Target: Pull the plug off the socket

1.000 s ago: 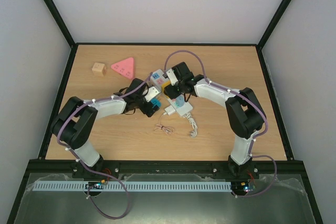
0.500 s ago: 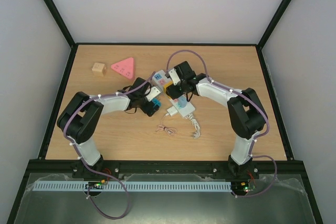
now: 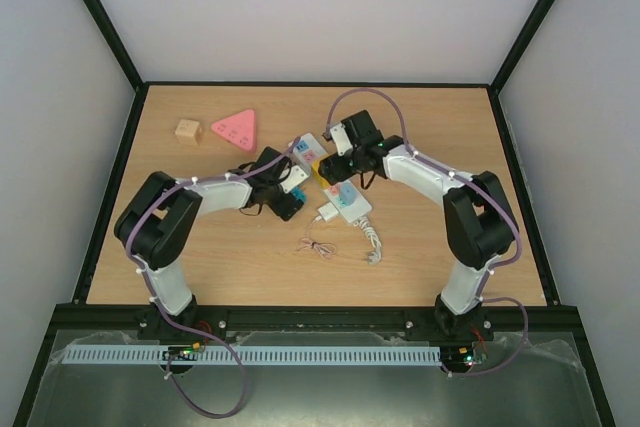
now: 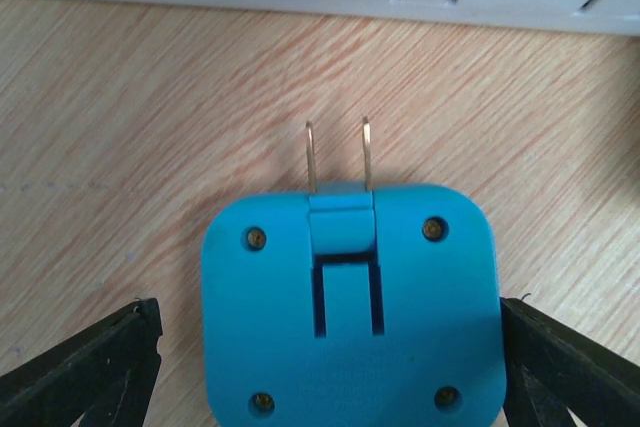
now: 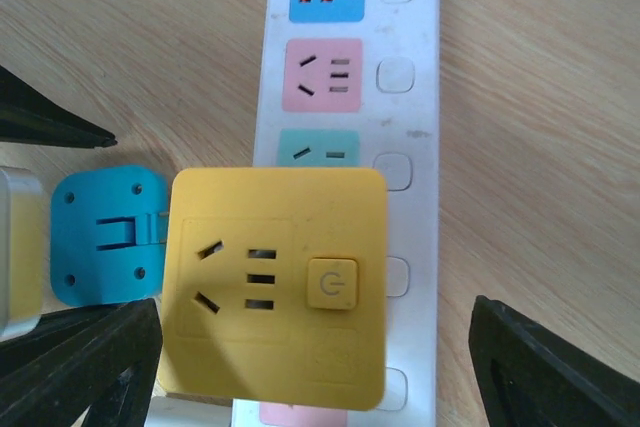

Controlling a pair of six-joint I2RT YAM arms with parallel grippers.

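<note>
The left claw (image 4: 328, 317) was released, its two black fingers (image 4: 90, 367) spread wide on either side of a blue plug (image 4: 420, 307) without clamping it. That plug lay flat on the wooden table (image 3: 450, 247), just beside the long side of the power strip (image 5: 425, 117). Its two metal prongs (image 4: 366, 152) pointed at the strip but were bare and apart from it, out of any slot. The right claw (image 5: 318, 312) was also released, hanging over the top face of the strip with its fingers (image 5: 560, 367) well apart and nothing clamped between them. A yellow adapter (image 5: 275, 287) sat beneath it on the strip, and the blue plug was just beside that adapter, on the side of the strip facing the left arm. Nearer the strip's corded end, a small white charger (image 3: 327, 212) lay against that same side; whether it was seated in a slot could not be told. Its thin pinkish cable (image 3: 316, 247) lay bundled on the table near that end, beside the strip's thick curled white cord (image 3: 372, 240). A pink triangle (image 3: 234, 129) and a wooden cube (image 3: 187, 131) lay well apart from the strip, beyond its other end on the left arm's side.
</note>
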